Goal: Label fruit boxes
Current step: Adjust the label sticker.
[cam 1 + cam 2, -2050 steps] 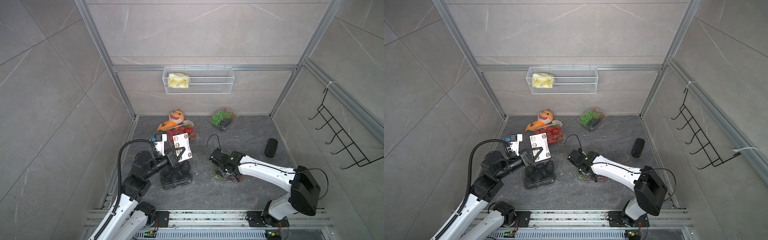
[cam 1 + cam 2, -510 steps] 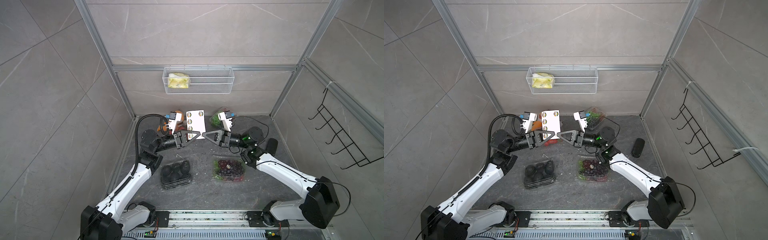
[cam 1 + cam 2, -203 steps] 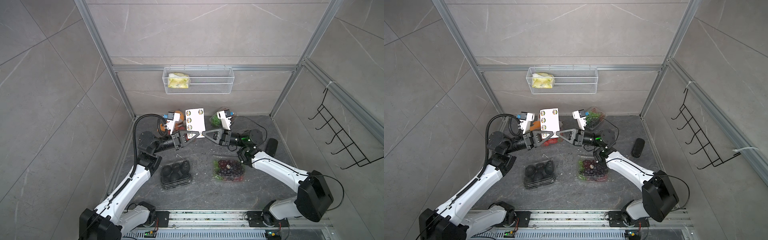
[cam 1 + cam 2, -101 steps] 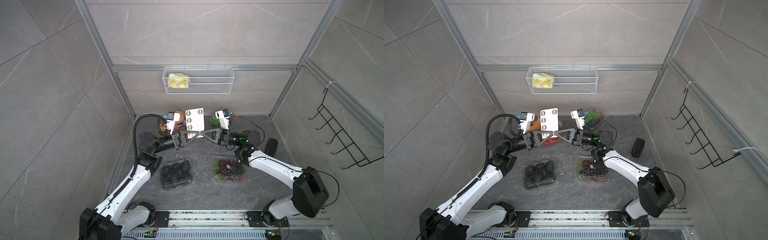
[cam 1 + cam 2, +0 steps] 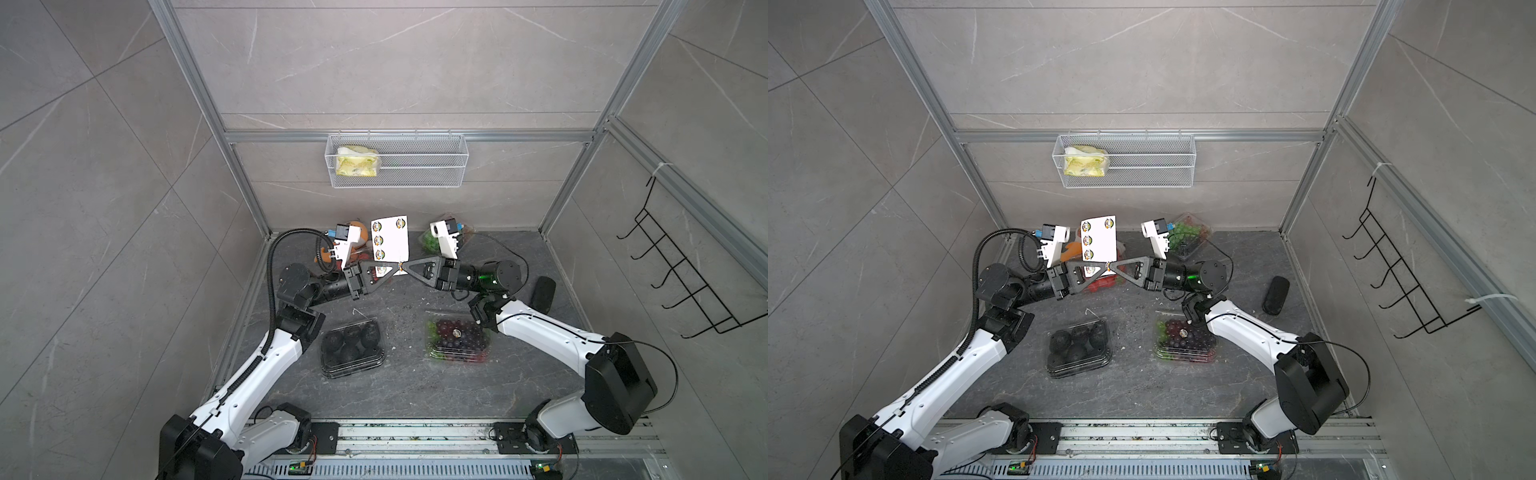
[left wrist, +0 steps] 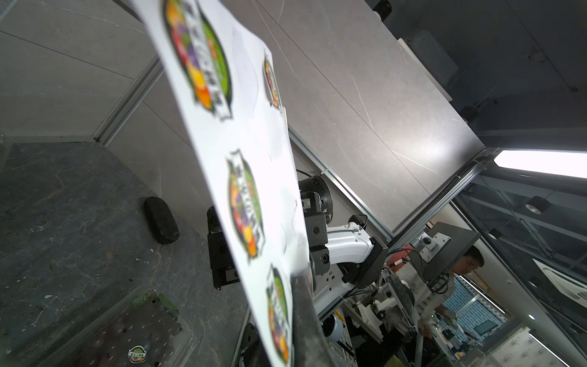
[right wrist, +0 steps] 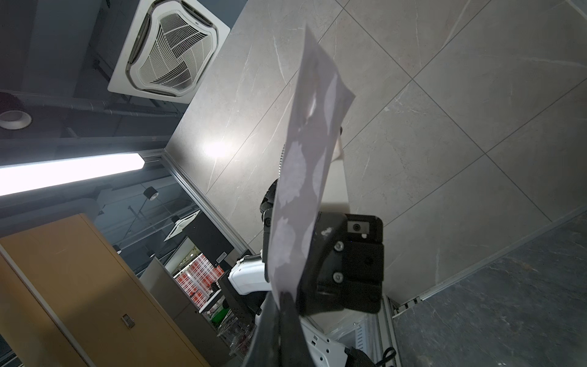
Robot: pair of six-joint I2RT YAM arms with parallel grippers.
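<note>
Both arms were raised above the dark stone floor with their tips meeting nose to nose. The left gripper was pinched shut on the lower edge of the white sticker sheet, which stood upright with its printed face toward the left wrist camera. The right gripper was also clamped tight at the same lower corner of the sheet. In the right wrist view the sheet's grey back rose straight out of its closed jaws. Whether it nipped the paper itself or only a sticker on it could not be told.

The avocado box lay closed on the floor near the left arm. The purple-grape box lay beside it but apart, under the right forearm, with one round sticker on its lid. That sticker also showed in the left wrist view. The green-grape box sat by the back wall behind the right wrist camera. The strawberry box was largely hidden beneath the two grippers. An orange plush toy sat just behind the left wrist. A black oblong case lay near the right wall. A wire basket on the back wall held a yellow packet.
</note>
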